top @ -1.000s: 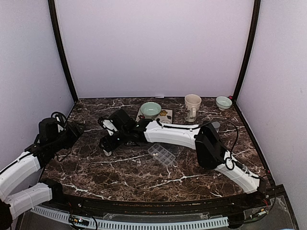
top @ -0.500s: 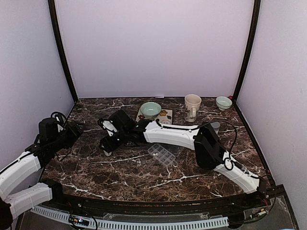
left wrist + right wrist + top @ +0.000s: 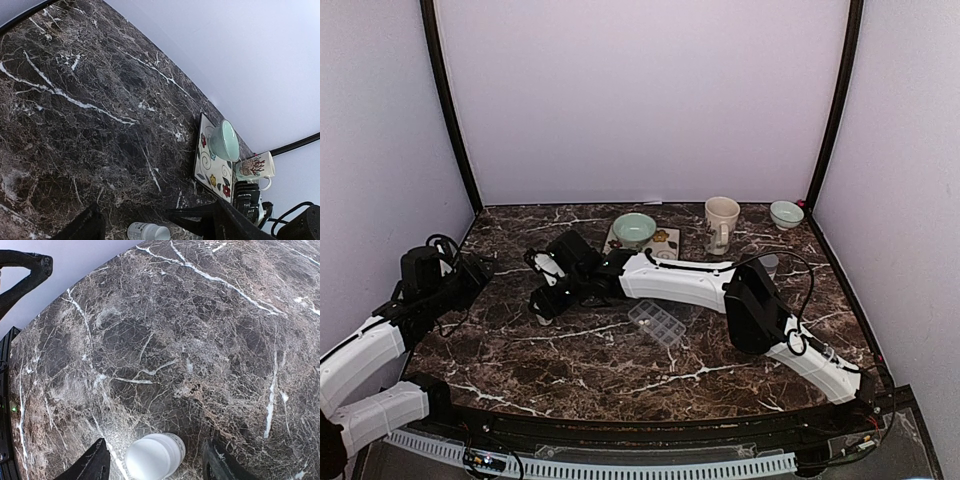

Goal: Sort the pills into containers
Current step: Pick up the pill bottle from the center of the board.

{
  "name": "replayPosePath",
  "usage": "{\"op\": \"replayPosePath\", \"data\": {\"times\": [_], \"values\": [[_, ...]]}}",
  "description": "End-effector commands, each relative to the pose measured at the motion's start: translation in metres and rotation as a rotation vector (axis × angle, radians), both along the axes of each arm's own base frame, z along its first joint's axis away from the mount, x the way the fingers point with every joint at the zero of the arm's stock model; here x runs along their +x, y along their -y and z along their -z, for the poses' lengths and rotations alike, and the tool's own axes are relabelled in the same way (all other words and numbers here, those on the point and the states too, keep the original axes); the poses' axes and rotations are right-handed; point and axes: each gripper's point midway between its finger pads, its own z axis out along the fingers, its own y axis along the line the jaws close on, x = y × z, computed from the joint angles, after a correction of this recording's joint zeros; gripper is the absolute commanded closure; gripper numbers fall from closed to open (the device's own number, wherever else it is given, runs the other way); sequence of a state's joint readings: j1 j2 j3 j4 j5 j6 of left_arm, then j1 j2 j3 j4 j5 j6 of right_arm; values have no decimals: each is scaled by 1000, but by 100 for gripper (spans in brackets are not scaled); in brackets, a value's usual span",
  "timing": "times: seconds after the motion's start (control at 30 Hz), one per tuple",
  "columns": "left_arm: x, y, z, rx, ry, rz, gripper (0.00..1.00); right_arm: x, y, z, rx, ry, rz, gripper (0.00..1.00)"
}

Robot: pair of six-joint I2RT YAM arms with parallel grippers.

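My right gripper (image 3: 546, 300) reaches across to the left half of the table and hangs over a small white bottle (image 3: 154, 456). Its fingers (image 3: 92, 462) stand on either side of the bottle, open, with dark table showing in both gaps. The clear pill box with its small square containers (image 3: 658, 324) lies at mid-table, to the right of that gripper. My left gripper (image 3: 476, 272) is open at the left edge with nothing in it. The white bottle (image 3: 147, 232) shows beyond it in the left wrist view. A few small pills are visible in the pill box.
A flowered tile (image 3: 660, 240) with a green bowl (image 3: 634, 228) on it sits at the back centre. A cream mug (image 3: 721, 222) and a small bowl (image 3: 786, 213) stand at the back right. Walls enclose the table on three sides.
The right gripper's fingers have drawn closer together around the white bottle, and it has shifted slightly over the bottle. The left arm has not moved.
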State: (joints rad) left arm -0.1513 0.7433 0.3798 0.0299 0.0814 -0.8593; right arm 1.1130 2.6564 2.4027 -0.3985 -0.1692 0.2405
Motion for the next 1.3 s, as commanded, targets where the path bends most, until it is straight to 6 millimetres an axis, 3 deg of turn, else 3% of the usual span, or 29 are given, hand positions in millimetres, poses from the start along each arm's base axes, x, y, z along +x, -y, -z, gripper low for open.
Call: {"op": "replayPosePath", "data": {"times": [0.0, 0.57, 1.27], "values": [[1, -1, 0, -11, 12, -3, 22, -5, -7, -1, 18, 1, -25, 39], [-2, -3, 4, -20, 10, -7, 23, -12, -10, 4, 8, -3, -37, 51], [-5, -4, 10, -28, 1, -9, 23, -7, -4, 6, -22, 13, -11, 79]]}}
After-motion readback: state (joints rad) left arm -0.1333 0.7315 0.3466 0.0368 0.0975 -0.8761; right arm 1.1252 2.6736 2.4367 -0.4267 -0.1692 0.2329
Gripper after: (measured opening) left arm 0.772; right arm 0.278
